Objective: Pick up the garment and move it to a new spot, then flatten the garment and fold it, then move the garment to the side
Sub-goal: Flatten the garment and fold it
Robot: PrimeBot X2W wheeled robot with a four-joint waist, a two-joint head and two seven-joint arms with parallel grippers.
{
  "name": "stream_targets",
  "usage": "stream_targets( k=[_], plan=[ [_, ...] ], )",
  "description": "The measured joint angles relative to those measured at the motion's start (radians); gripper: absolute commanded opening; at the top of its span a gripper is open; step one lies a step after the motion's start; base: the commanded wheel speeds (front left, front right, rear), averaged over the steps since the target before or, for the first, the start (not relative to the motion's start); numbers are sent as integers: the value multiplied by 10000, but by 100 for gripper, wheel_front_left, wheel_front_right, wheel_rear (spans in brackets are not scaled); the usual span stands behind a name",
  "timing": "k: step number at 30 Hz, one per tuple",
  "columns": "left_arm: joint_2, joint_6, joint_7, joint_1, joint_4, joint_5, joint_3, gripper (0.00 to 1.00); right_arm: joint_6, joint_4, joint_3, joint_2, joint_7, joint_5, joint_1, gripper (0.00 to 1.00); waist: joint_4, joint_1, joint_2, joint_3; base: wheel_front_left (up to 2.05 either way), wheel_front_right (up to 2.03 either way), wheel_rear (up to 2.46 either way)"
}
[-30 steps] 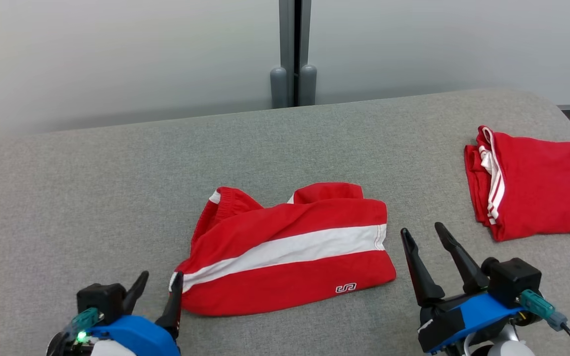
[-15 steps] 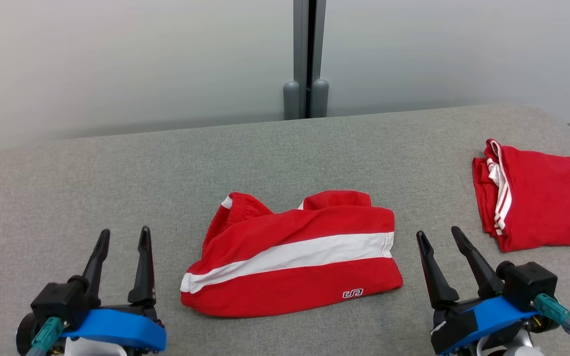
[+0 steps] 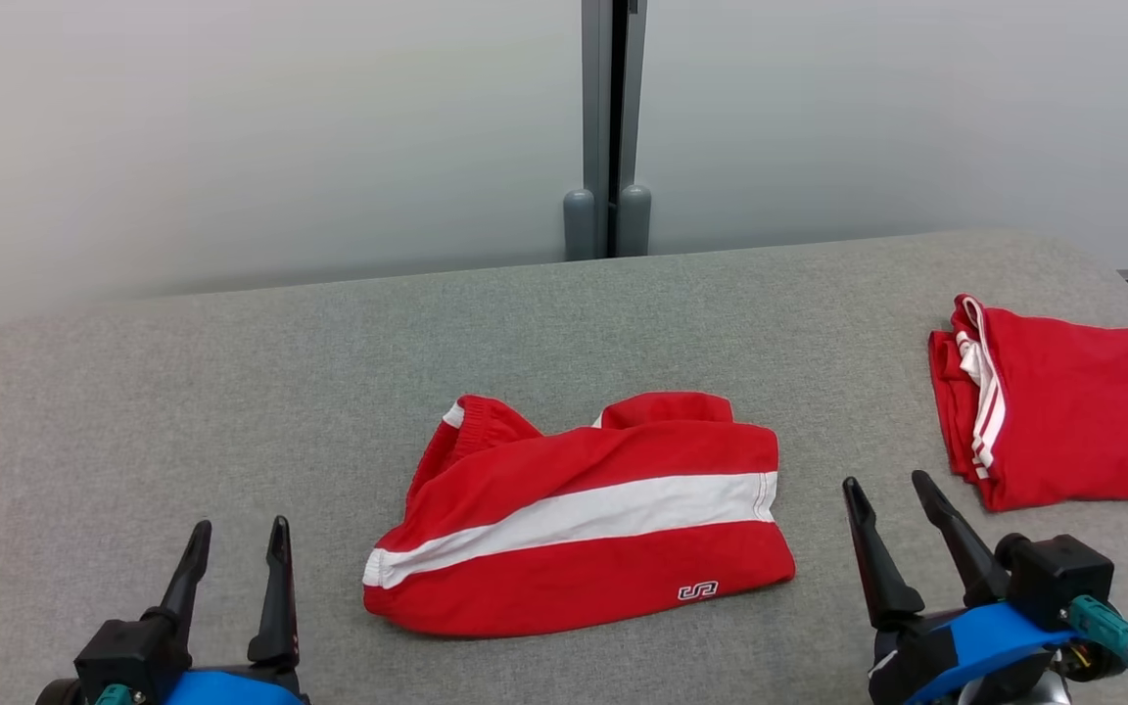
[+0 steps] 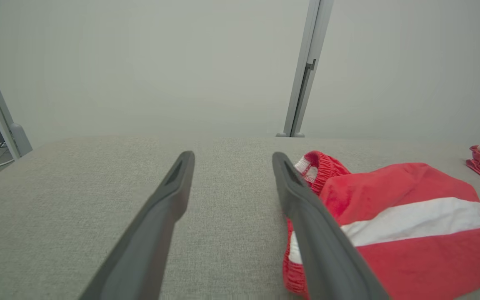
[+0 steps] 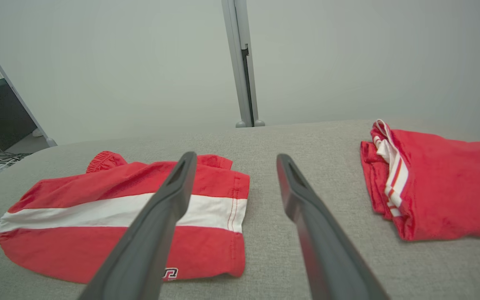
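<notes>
The red cloth shorts with one broad white stripe (image 3: 584, 529) lie in the middle of the grey woven fabric surface (image 3: 231, 372); the elastic waistband is bunched at the far left corner, and the stripe runs across the cloth from the near left up to the right hem. Near the lower right hem there is a small white emblem (image 3: 698, 590) made of two hooked, outlined shapes; I cannot read it as letters, and no other writing is legible.

The left gripper (image 3: 240, 527) stands to the left of the shorts, apart from the cloth; its two dark fingers are spread wide and hold nothing. The right gripper (image 3: 885, 482) stands to the right of the shorts, between them and a second red garment (image 3: 1063, 401); its fingers are also spread wide and empty.

This second red garment is folded and lies at the right edge of the surface, well apart from the shorts; thin white stripes show along its left fold. Behind the surface rises a pale wall (image 3: 231, 137) with a grey vertical post (image 3: 608, 127).
</notes>
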Motion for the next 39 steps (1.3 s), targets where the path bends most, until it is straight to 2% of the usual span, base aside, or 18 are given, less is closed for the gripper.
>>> stream_targets(
  k=[7, 29, 39],
  plan=[
    [-79, -211, 2, -3, 389, -6, 15, 100, 0, 31, -174, 0, 12, 0, 52, 100, 63, 0, 0, -64, 0, 0, 0],
    [31, -6, 589, -101, -81, -153, -173, 100, 0, -38, -163, 0, -15, 67, 80, 100, 13, -1, 0, 53, 0, 0, 0],
    [104, -1003, 2646, -347, 313, -650, -1206, 100, 0, 2, 88, 0, -15, 98, 12, 100, 5, 0, 0, 227, 0, 0, 0]
  ],
)
